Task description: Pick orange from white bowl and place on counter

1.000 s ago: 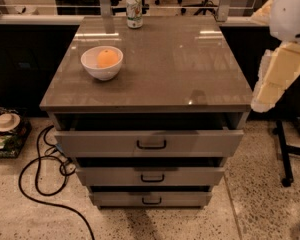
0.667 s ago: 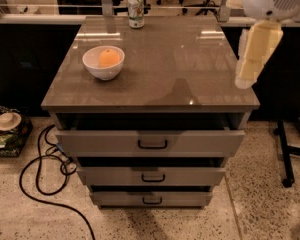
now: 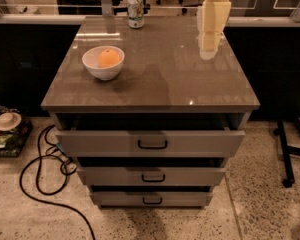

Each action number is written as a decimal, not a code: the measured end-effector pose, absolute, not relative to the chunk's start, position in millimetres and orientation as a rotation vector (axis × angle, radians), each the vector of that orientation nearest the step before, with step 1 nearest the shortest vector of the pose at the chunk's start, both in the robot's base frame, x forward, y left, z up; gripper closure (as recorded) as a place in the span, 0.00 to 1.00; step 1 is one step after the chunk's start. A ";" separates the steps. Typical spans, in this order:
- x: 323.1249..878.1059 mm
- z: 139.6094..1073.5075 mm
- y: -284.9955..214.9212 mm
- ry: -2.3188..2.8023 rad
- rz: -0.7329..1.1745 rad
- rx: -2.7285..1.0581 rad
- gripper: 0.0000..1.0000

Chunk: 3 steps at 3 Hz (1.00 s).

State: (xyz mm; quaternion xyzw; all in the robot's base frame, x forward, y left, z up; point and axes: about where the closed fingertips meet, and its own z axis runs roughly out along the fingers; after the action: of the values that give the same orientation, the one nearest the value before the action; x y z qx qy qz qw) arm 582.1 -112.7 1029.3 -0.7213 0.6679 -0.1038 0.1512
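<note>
Camera view: the orange [image 3: 109, 58] sits inside the white bowl [image 3: 91, 68], which stands on the counter [image 3: 175, 81] toward its left side; the gripper [image 3: 213, 26], cream-coloured, hangs over the counter's far edge, well apart from the bowl on its right and farther back; how far open it is I cannot tell, and the orange is not in its hold. A drink can [image 3: 135, 11] stands behind the bowl, slightly to its right; below the bowl, the top drawer [image 3: 150, 143] is pulled partly out; a black cable [image 3: 40, 176] loops on the floor.
</note>
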 end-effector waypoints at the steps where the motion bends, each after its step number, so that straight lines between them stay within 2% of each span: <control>1: 605.9 1035.8 -70.6 1.873 -0.373 -2.027 0.00; 3: 621.8 1034.5 -56.9 1.827 -0.369 -2.015 0.00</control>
State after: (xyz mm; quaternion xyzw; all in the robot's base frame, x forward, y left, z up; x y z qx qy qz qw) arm 621.8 -56.9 1034.5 -0.7197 0.6525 -0.1318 0.1969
